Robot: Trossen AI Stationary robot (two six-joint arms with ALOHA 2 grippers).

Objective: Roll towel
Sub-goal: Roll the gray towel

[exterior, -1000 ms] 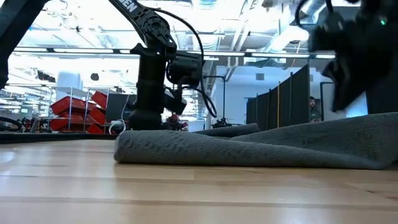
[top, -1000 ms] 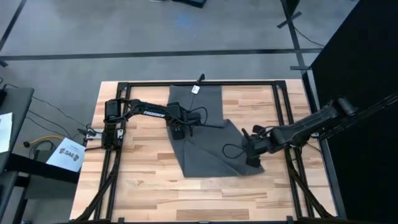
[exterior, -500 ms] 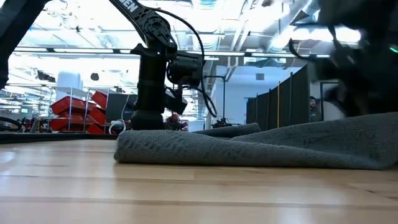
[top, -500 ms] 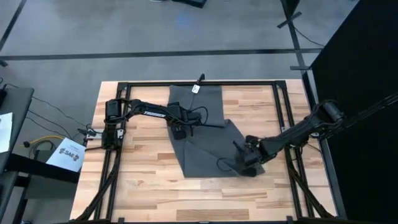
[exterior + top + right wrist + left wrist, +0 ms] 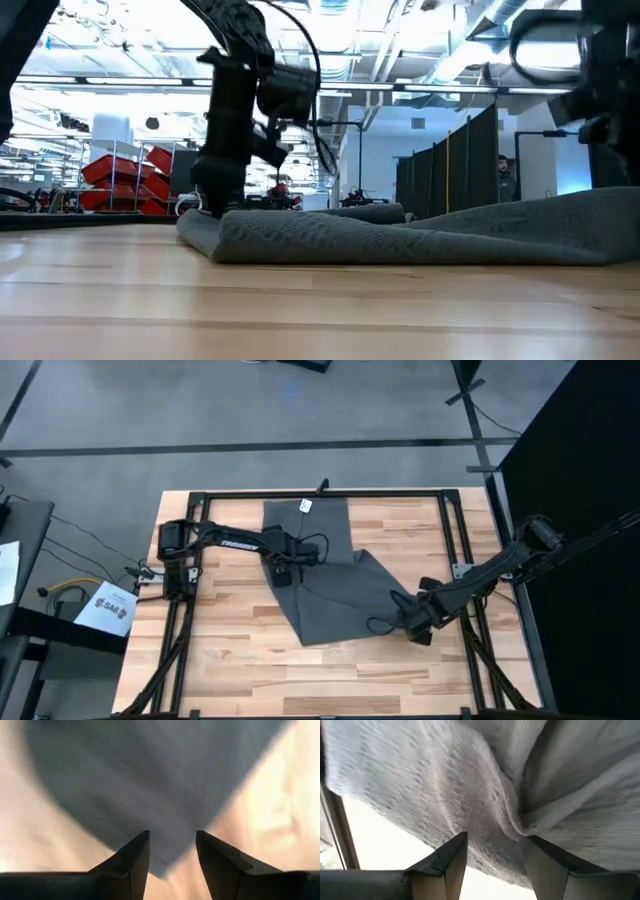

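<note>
Left arm [image 5: 225, 543] reaching in from the table's left edge, left gripper [image 5: 283, 572] sitting on the towel [image 5: 335, 595] right at its left side. Fingers [image 5: 447, 862] spread a little in the left wrist view, with a bunched ridge of cloth lying in the gap between them; not clear whether actually pinching it, so can't tell if gripping. In the low view, that same gripper [image 5: 215, 195] standing down on the cloth's left end, where the towel [image 5: 400, 240] is humped up in a thick fold.

Towel lying rumpled and crooked across the middle of the wooden table [image 5: 220, 660], 1 narrow part stretching up toward the far edge with a small white tag [image 5: 306, 506] near the top, the wider part spreading down and right to a point.

Right arm [image 5: 490, 570] coming in from the right side, right gripper [image 5: 415, 625] hovering at the towel's lower right corner. Fingers [image 5: 132, 857] parted in the right wrist view, nothing between them, with the corner of the towel [image 5: 150, 785] showing just beyond the tips over bare wood.
</note>
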